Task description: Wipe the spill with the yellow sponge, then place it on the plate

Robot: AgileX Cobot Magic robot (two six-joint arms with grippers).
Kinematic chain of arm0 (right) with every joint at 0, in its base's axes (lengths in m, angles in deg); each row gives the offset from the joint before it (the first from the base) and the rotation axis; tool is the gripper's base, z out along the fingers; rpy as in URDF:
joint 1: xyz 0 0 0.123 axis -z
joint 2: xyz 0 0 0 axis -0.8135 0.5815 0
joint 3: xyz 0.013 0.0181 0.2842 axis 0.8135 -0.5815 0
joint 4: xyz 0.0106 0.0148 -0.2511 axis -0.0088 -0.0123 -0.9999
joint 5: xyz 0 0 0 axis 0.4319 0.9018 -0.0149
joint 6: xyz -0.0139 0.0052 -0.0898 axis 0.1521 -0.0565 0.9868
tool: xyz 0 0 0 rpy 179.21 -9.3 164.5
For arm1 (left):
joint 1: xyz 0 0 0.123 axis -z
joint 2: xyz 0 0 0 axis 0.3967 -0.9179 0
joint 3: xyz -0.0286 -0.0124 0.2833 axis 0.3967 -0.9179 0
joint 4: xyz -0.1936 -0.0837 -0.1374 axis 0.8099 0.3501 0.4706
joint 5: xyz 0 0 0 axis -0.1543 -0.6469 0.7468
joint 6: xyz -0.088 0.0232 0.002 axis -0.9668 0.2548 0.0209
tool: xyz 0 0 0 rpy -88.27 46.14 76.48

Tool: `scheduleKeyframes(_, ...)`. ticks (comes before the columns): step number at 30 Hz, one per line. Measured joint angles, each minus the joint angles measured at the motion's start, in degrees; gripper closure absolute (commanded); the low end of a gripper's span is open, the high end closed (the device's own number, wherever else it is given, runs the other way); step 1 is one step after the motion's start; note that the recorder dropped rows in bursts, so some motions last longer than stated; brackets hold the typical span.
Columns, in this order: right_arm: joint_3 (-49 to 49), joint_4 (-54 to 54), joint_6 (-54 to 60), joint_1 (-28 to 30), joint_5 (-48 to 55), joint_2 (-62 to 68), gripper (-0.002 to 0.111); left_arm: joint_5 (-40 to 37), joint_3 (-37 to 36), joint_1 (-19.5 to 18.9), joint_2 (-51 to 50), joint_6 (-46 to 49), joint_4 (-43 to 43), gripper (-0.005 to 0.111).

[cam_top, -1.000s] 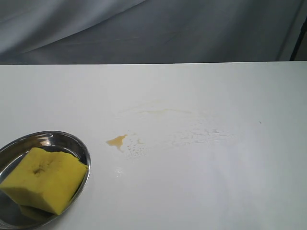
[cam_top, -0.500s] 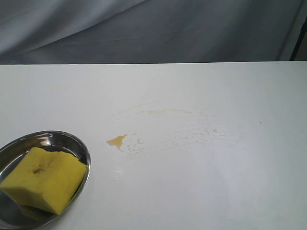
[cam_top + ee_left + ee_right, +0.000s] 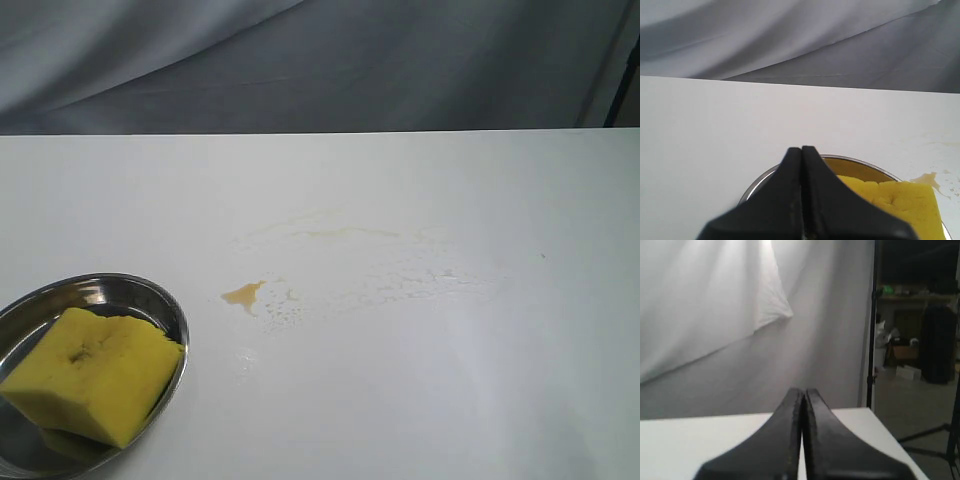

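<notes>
- One white table (image 3: 420, 390) carries everything; the left wrist view shows it stretching ahead of the left gripper, and in the right wrist view its far edge lies past the right gripper
- One round steel plate (image 3: 110, 290) sits on the table just beyond the left gripper's tips, well apart from the right gripper
- One yellow sponge (image 3: 90, 375) lies inside the plate, free of both grippers; it lies tilted, one corner at the plate's rim on the side nearest the spill, its long axis running slantwise across the dish
- Left gripper (image 3: 801, 148): jaws pressed fully together, grasping nothing, poised above the plate's near rim
- Right gripper (image 3: 804, 390): jaws likewise pressed together and empty, pointing at the grey curtain (image 3: 715, 315)
- One small amber spill (image 3: 243, 294) remains on the table just past the plate from the left gripper, with faint pale streaks (image 3: 340, 232) trailing away beyond it
</notes>
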Motion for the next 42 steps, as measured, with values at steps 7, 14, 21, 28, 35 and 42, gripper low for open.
scheduleKeyframes(7,-10.1,0.0,0.0,0.0,-0.9,0.0,0.108,0.0,0.0,0.0,0.0,0.0,0.0,0.107)
scheduleKeyframes(14,-12.0,0.0,-0.2,0.0,1.8,0.0,0.108,0.0,0.0,0.0,0.0,0.0,0.0,0.107)
scheduleKeyframes(21,-12.0,0.0,-0.3,0.0,2.7,0.0,0.108,0.0,0.0,0.0,0.0,0.0,0.0,0.107)
scheduleKeyframes(28,-12.0,0.0,-0.3,0.0,2.7,0.0,0.108,0.0,0.0,0.0,0.0,0.0,0.0,0.107)
scheduleKeyframes(35,-12.0,0.0,-0.3,0.0,2.7,0.0,0.108,0.0,0.0,0.0,0.0,0.0,0.0,0.107)
scheduleKeyframes(42,-12.0,0.0,-0.3,0.0,2.7,0.0,0.108,0.0,0.0,0.0,0.0,0.0,0.0,0.107)
